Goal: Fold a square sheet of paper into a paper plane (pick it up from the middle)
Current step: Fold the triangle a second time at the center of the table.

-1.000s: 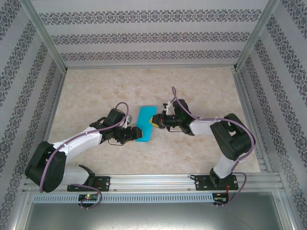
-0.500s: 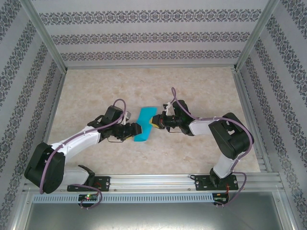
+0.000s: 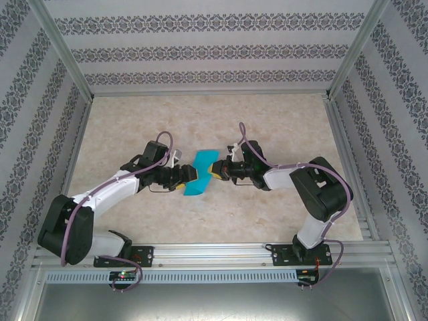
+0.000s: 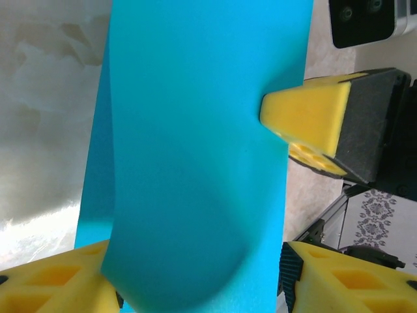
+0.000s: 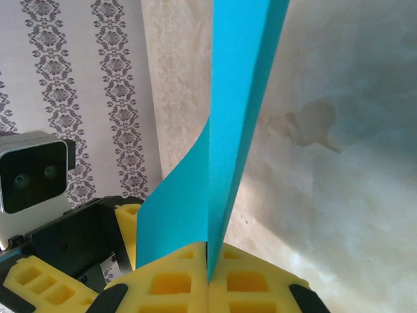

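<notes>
As my right gripper [image 5: 208, 264] clamps tight on one edge of the creased square sheet of paper [image 5: 238, 98], the sheet juts straight out ahead of its fingers; my left gripper [image 4: 195, 277] is released, jaws straddling the sheet's opposite side.

No legible text, labels, brand marks or numbers on any surface
</notes>
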{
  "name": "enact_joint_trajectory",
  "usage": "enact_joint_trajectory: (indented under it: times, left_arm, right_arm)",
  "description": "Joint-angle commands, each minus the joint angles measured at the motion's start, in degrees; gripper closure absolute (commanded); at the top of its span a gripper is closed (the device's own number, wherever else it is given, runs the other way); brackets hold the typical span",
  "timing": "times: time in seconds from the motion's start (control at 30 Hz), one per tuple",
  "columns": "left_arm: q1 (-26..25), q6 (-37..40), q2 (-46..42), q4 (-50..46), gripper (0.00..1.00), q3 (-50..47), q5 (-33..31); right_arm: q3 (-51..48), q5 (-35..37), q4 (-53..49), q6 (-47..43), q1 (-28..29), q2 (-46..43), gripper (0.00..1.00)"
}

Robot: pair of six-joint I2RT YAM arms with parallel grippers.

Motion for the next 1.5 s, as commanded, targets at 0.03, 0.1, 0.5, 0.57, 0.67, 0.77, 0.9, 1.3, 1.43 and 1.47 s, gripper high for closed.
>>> enact_joint_trajectory:
  times: [0.03, 0.1, 0.5, 0.57, 0.67, 0.77, 0.9, 1.3, 1.43, 1.47]
  left_arm:
    - [1.14, 2.03, 1.34, 2.63, 0.36, 2.27, 3.44]
    - [1.4, 2.76, 2.07, 2.26, 0.36, 2.46, 3.63]
    - [3.34, 6.94, 6.61, 1.17, 0.36, 7.02, 7.72]
    - [3.56, 8.06, 7.18, 0.39, 0.36, 7.8, 8.02]
    - [4.35, 10.12, 8.21, -1.14, 0.36, 8.93, 8.31]
    - [4.74, 10.93, 9.41, -2.01, 0.36, 9.94, 8.78]
    - [4.75, 9.7, 9.83, -0.32, 0.37, 10.13, 10.56]
    - [4.74, 7.72, 4.05, -3.58, 0.47, 4.31, 12.18]
    - [4.55, 6.75, 3.42, -3.01, 0.53, 2.7, 12.55]
    - [4.49, 6.62, 3.21, -3.04, 0.55, 2.38, 12.53]
  right_arm:
    - [-1.01, -1.09, 3.64, 0.82, 0.01, -0.6, 1.0]
    - [-1.35, -1.43, 6.18, 2.18, 0.02, -0.71, 1.0]
    - [-1.94, -2.16, 8.04, 3.03, 0.45, -2.03, 1.0]
    - [-1.89, -2.45, 8.67, 3.35, 0.53, -1.99, 1.0]
    - [-2.02, -2.78, 9.91, 4.06, 0.54, -2.28, 1.0]
    - [-2.02, -2.95, 9.85, 4.08, 0.54, -2.47, 1.0]
    - [-2.06, -2.43, 9.27, 4.02, 0.39, -2.62, 1.0]
    - [-2.66, 0.92, 6.14, 1.76, -1.92, -3.11, 1.0]
    - [-2.55, 0.95, 6.57, 1.98, -1.92, -3.17, 1.0]
    - [-2.55, 1.0, 6.46, 1.95, -1.96, -3.26, 1.0]
